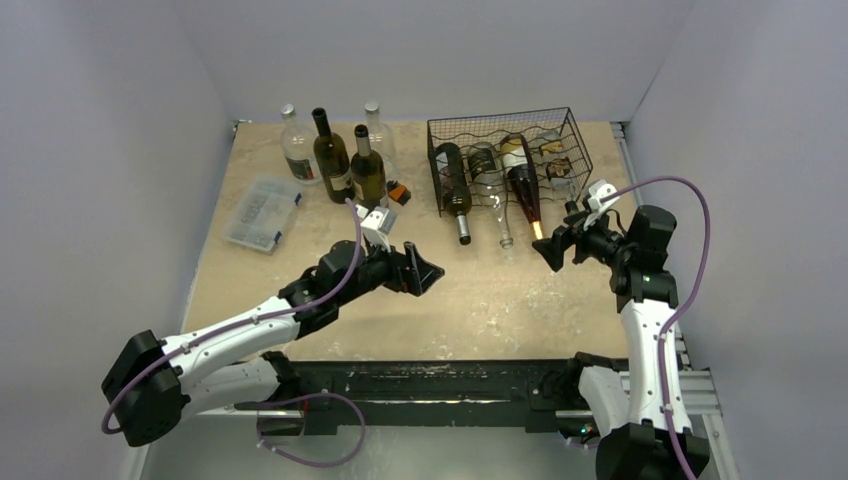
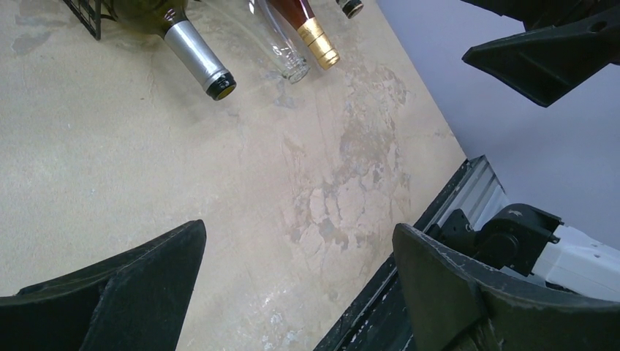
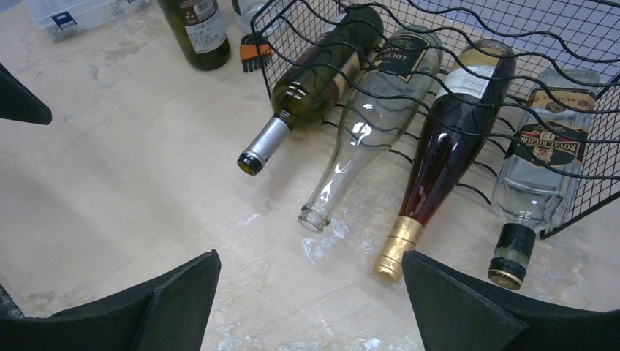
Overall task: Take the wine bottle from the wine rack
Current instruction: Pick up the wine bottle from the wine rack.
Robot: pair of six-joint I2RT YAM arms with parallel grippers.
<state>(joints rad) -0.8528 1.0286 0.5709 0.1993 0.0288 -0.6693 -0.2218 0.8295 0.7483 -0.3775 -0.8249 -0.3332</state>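
Black rack (image 3: 512, 22) | gold-capped wine bottle (image 3: 436, 157) — just beyond right end effector (image 3: 308, 256)

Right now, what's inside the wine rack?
Four lie flat, necks poking out: green bottle, clear bottle, dark gold-capped bottle, square black-capped bottle. The wine rack mesh obscures their bases.

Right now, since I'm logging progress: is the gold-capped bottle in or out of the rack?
In. The gold-capped bottle lies inside the wine rack, neck poking out.
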